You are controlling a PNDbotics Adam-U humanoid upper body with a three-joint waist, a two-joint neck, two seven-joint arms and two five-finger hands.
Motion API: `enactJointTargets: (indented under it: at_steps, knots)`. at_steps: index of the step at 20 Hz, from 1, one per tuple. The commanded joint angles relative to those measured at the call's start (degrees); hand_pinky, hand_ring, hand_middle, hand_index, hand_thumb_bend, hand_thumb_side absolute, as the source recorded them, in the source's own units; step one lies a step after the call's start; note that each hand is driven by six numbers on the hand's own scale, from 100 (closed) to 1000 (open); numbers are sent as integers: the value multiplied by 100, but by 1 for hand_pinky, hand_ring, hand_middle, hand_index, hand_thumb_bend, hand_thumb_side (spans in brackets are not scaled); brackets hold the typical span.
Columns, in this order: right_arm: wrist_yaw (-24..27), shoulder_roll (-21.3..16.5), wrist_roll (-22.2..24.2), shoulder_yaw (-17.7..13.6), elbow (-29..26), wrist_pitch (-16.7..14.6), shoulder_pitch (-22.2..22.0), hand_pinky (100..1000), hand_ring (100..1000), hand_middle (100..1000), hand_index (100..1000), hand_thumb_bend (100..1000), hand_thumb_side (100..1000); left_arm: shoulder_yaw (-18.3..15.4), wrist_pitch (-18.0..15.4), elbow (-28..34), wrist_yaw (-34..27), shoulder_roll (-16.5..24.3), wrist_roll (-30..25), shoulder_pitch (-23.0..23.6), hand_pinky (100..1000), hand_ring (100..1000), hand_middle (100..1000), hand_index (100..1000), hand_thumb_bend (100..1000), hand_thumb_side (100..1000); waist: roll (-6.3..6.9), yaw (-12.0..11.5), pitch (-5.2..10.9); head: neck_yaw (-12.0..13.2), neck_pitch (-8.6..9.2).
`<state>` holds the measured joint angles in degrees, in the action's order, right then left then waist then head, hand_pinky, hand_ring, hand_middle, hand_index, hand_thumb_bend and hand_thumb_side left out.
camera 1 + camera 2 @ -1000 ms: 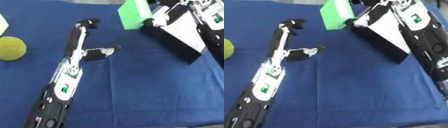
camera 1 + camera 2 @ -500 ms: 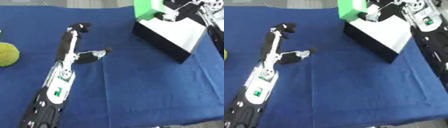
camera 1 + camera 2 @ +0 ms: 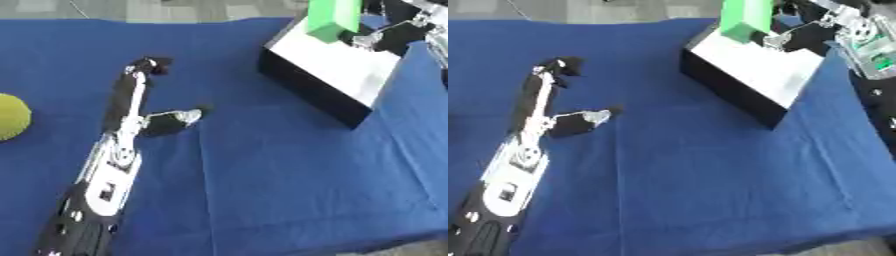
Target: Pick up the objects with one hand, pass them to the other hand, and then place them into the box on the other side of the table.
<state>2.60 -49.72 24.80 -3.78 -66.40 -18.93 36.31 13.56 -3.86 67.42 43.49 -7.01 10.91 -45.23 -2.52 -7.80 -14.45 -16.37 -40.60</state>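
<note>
The right hand (image 3: 811,35) is at the far right corner of the tabletop (image 3: 262,190), its fingers curled on a green block (image 3: 332,19). It holds the block above the far end of the box (image 3: 337,67), tilted, with its lower end close to the white inside of the box. I cannot tell whether the block already touches the box.

I think the main risk is the release. If the fingers open while the block is tilted and near the far rim, it may tip over the wall and fall outside the box, or off the tabletop edge behind it. The hand may also push the box when it goes lower, because its fingers are very near the rim.

The left hand (image 3: 140,107) lies flat on the tabletop in the left middle, fingers bent at the tips and thumb spread, holding nothing. It is well apart from the block. A yellow-green ball (image 3: 10,116) sits at the left edge, near this hand but not touching it.
</note>
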Motion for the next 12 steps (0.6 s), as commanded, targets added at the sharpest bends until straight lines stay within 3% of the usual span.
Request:
enactJointTargets:
  at_steps: [1, 12]
  knots:
    - [-205, -313, -205, -147, 225, -26, 43, 827, 1000, 503, 542, 353, 100, -26, -24, 60, 37, 51, 32, -60, 625, 698, 591, 775, 826, 360, 26, 19, 245, -39, 70]
    - [-985, -245, -610, -157, 998, -361, 80, 829, 1000, 531, 579, 387, 100, -1, -70, 32, 53, 25, 15, -51, 625, 699, 590, 774, 829, 363, 38, -32, 220, -57, 94]
